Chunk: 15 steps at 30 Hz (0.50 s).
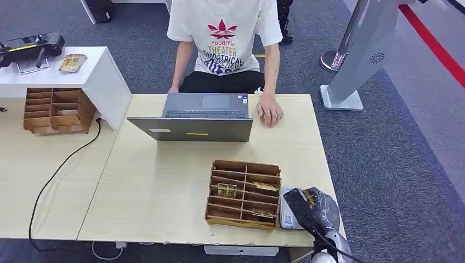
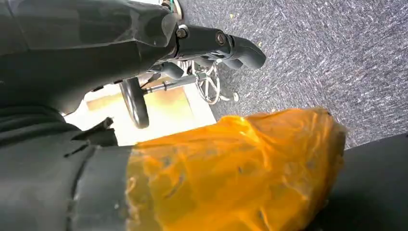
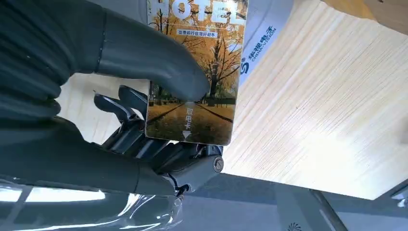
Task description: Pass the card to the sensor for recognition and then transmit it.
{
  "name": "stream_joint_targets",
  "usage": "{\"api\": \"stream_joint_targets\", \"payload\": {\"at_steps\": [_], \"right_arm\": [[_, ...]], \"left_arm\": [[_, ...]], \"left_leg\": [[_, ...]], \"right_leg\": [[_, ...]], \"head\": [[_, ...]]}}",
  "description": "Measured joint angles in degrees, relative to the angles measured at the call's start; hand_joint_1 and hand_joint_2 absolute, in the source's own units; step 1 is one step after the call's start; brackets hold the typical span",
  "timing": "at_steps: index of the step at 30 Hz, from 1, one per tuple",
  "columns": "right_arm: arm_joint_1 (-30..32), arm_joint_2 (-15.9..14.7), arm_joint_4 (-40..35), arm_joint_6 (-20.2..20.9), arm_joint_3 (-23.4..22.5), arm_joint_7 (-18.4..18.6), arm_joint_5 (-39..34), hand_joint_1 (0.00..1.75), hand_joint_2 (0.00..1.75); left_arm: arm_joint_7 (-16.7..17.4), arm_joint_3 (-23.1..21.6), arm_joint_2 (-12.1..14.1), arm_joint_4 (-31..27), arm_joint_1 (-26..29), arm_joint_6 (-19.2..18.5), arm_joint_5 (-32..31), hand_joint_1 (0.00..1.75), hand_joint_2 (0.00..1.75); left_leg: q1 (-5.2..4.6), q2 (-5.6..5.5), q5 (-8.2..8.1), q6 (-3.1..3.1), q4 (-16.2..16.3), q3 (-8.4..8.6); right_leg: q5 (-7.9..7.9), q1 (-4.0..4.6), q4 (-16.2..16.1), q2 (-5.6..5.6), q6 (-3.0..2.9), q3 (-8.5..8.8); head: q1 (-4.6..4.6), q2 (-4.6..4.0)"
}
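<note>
Pinching the hotel card (image 3: 192,72) in my right hand (image 1: 312,211), I see its long axis lying over the white card reader (image 3: 262,36) beside the cardboard organizer (image 1: 244,194); my left hand's state I cannot tell.

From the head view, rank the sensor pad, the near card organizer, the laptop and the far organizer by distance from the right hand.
1. Sensor pad, directly beside the right hand, partly under it.
2. Near card organizer, just left of the pad.
3. Laptop, across the table by the person.
4. Far organizer, on the left table.
</note>
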Motion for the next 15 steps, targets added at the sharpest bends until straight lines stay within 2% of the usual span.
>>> {"api": "stream_joint_targets", "payload": {"at_steps": [15], "right_arm": [[0.0,0.0,0.1,0.0,0.0,0.0,0.0,1.75,1.75]], "left_arm": [[0.0,0.1,0.0,0.0,0.0,0.0,0.0,0.00,0.00]], "left_leg": [[0.00,0.00,0.00,0.00,0.0,0.02]], "right_leg": [[0.00,0.00,0.0,0.00,0.00,0.02]], "head": [[0.00,0.00]]}}
